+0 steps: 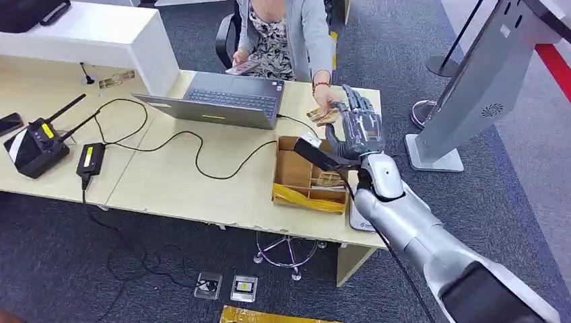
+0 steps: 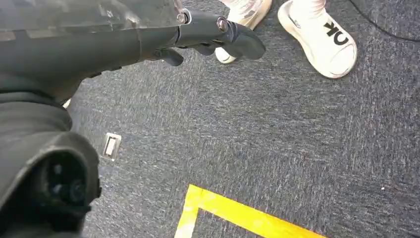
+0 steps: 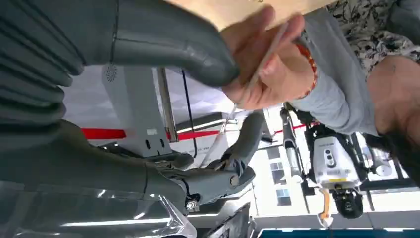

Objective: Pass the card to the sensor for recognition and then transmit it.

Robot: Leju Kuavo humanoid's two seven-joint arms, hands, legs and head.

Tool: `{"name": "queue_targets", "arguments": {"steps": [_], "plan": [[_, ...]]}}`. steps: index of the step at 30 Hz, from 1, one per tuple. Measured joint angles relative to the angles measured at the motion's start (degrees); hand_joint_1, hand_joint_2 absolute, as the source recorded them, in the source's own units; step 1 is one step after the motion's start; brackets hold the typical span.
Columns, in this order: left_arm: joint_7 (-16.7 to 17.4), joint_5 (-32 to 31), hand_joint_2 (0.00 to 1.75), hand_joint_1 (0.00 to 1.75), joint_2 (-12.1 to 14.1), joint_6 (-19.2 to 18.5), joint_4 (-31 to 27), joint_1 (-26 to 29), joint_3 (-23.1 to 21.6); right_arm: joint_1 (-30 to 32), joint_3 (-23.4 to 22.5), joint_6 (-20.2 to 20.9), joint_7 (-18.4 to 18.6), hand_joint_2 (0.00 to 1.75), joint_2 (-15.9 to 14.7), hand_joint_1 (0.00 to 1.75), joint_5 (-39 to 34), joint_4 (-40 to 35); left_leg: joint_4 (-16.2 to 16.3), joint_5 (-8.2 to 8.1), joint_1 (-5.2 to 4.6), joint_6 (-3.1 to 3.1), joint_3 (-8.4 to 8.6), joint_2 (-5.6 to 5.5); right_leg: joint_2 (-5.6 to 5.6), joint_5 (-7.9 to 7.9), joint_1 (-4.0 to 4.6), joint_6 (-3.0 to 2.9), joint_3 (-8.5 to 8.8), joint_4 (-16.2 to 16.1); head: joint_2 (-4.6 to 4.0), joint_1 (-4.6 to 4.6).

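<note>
Evidently the task is at its handover stage. The right hand is stretched forward over the far corner of the bench, fingers pointing forward, and a seated person's hand meets it just beyond the fingertips. The card sits at that meeting point. In the right wrist view it appears edge-on as a thin strip, gripped in the person's palm and running down toward the robot's fingers. The robot's fingers are already spread, not clamped on its lower edge; the card blurs there.

Just behind the right hand, toward the robot, lies an open cardboard box with more cards in it. Beside the box lies a flat white device on the table, likely the sensor.

The left hand hangs over the carpet with fingers open, gripping nothing.

My judgement: recognition seems done, the passing is under way, and what remains is drawing the arm back.
</note>
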Motion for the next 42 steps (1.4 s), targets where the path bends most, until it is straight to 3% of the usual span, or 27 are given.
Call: {"name": "queue_targets", "arguments": {"steps": [4,15,21,22,27,34,42], "plan": [[0.5,0.1,0.00,0.00,0.0,0.1,0.0,0.2,0.0,0.1,-0.1,0.3,-1.8,0.00,0.2,0.00,-0.1,0.5,0.0,0.00,0.00,0.00,0.00,0.00,-0.02,0.00,0.00,0.00,0.01,0.0,0.00,0.00],[0.6,0.7,0.00,0.00,0.0,0.1,0.0,0.9,0.2,0.5,-1.1,0.0,-2.3,0.00,0.5,0.00,0.7,0.6,0.0,0.00,0.00,0.00,0.00,-0.01,-0.02,0.00,0.00,0.00,0.01,0.0,0.00,0.00],[1.0,1.3,0.00,0.00,0.0,0.3,0.0,1.3,0.2,4.0,-1.2,4.5,4.7,0.00,-0.8,0.00,3.0,-6.9,0.0,0.00,0.00,0.00,0.03,0.00,-0.03,0.00,0.00,0.00,0.00,0.0,0.00,0.00],[1.1,1.4,0.00,0.00,0.0,0.5,0.0,1.4,0.2,4.9,-1.4,6.0,6.4,1.75,-1.3,0.00,3.4,-9.3,0.0,0.00,0.00,0.00,0.03,0.00,-0.03,0.00,0.00,0.00,0.01,0.0,0.00,0.00],[1.7,2.1,0.00,0.00,0.0,0.7,0.0,1.5,0.4,9.2,-1.6,9.2,9.9,1.75,-3.9,0.00,4.7,-19.7,0.0,-0.02,0.00,-0.02,0.06,0.05,0.09,0.00,0.00,0.00,-0.01,0.0,0.00,0.00],[1.7,2.6,0.00,0.00,0.0,1.6,-0.1,1.6,0.4,15.4,-1.5,7.8,14.4,1.75,-9.0,0.00,5.1,-35.4,0.0,-0.02,0.00,-0.02,0.04,0.05,0.08,0.00,0.00,0.00,-0.01,0.0,0.00,0.02],[1.7,2.5,0.00,0.00,0.4,2.0,-0.3,1.6,0.4,21.2,-0.9,7.4,16.6,1.75,-10.8,0.00,9.5,-43.7,0.0,-0.05,0.02,-0.06,0.05,0.09,0.14,-0.01,0.01,-0.01,-0.01,0.0,0.00,-0.02]]}}
